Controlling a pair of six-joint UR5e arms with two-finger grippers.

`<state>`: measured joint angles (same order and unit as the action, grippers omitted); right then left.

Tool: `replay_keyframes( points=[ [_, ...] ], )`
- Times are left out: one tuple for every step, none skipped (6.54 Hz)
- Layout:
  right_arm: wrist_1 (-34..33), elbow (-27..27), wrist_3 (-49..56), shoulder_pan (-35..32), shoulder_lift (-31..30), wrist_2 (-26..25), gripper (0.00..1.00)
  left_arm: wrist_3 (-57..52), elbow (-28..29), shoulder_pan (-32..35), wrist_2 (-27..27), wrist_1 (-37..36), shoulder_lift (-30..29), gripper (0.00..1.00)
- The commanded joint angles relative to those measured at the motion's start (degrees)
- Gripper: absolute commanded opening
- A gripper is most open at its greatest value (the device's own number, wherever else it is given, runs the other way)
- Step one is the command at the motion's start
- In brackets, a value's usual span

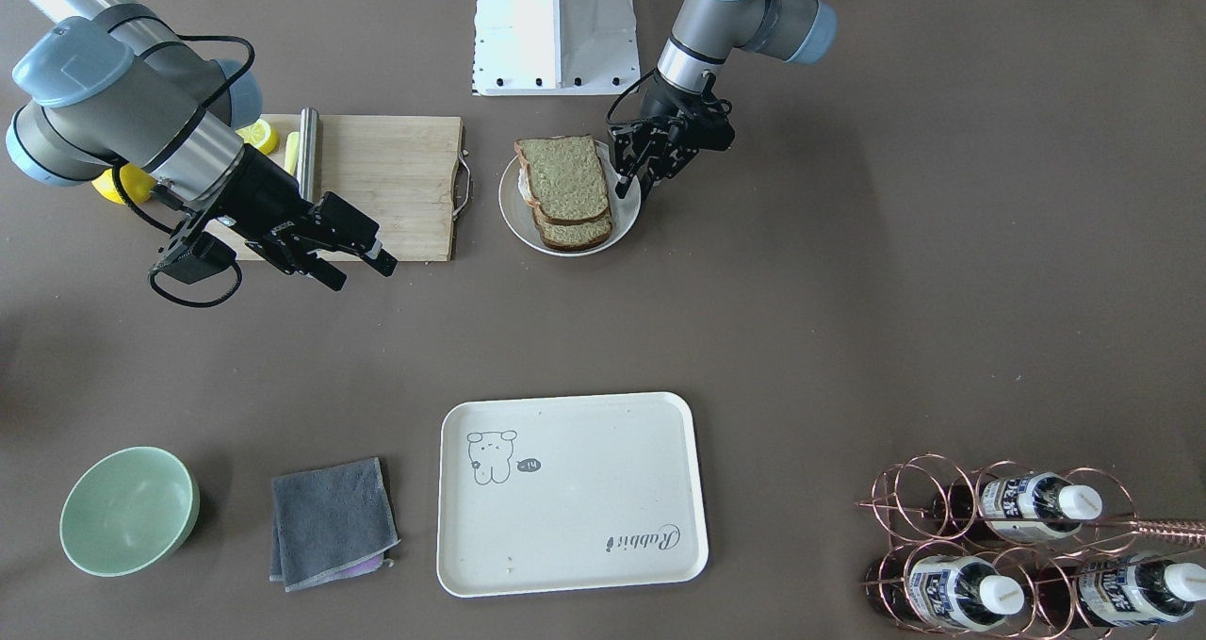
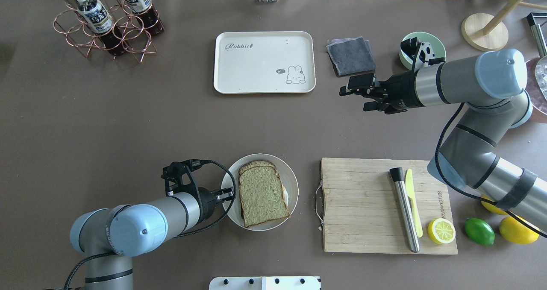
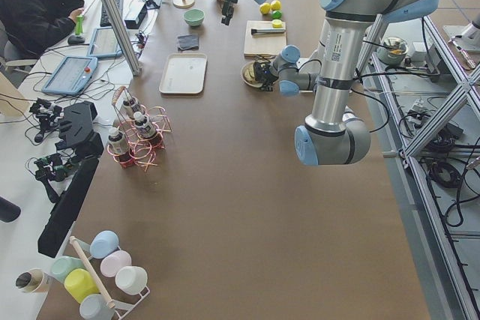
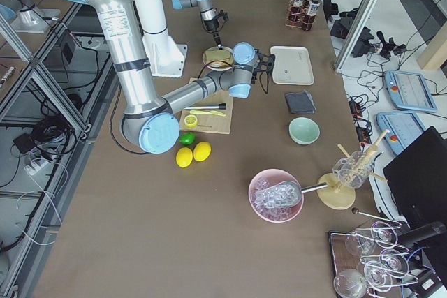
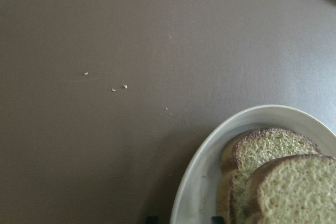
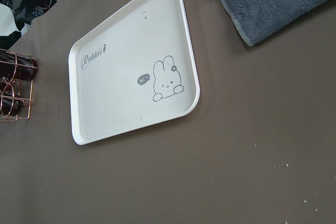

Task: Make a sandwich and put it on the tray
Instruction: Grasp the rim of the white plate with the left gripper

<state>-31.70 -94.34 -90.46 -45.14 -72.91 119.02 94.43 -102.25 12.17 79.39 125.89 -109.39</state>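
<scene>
sandwich (image 2: pixel 263 194) on plate (image 2: pixel 288 177) | cutting board (image 2: pixel 359 204) right of plate | tray (image 2: pixel 256 68) beyond

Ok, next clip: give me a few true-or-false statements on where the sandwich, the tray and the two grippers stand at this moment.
1. The sandwich lies on the tray. False: it lies on the round white plate, and nothing is on the tray.
2. The right gripper is open and holds nothing. True.
3. The left gripper is at the plate's rim. True.
4. The grey cloth lies on the tray. False: it lies on the table beside the tray.
</scene>
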Motion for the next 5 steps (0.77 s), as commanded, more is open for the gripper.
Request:
replay_keyframes(
  points=[
    [0.1, 0.0, -0.2, 0.1, 0.0, 0.0, 0.99, 0.0, -0.1, 0.3, 0.1, 0.1, 0.1, 0.31],
    [0.1, 0.0, -0.2, 0.1, 0.0, -0.1, 0.99, 0.0, -0.1, 0.3, 0.1, 0.1, 0.1, 0.13],
    [0.1, 0.1, -0.2, 0.1, -0.1, -0.3, 0.99, 0.0, -0.1, 0.2, 0.1, 0.1, 0.1, 0.00],
    [0.1, 0.2, -0.2, 0.1, -0.1, -0.3, 0.99, 0.0, -0.1, 0.3, 0.1, 0.0, -0.1, 0.00],
    [0.1, 0.2, -0.2, 0.1, -0.1, -0.3, 0.99, 0.0, -0.2, 0.5, 0.2, -0.3, -0.1, 0.00]
  ],
)
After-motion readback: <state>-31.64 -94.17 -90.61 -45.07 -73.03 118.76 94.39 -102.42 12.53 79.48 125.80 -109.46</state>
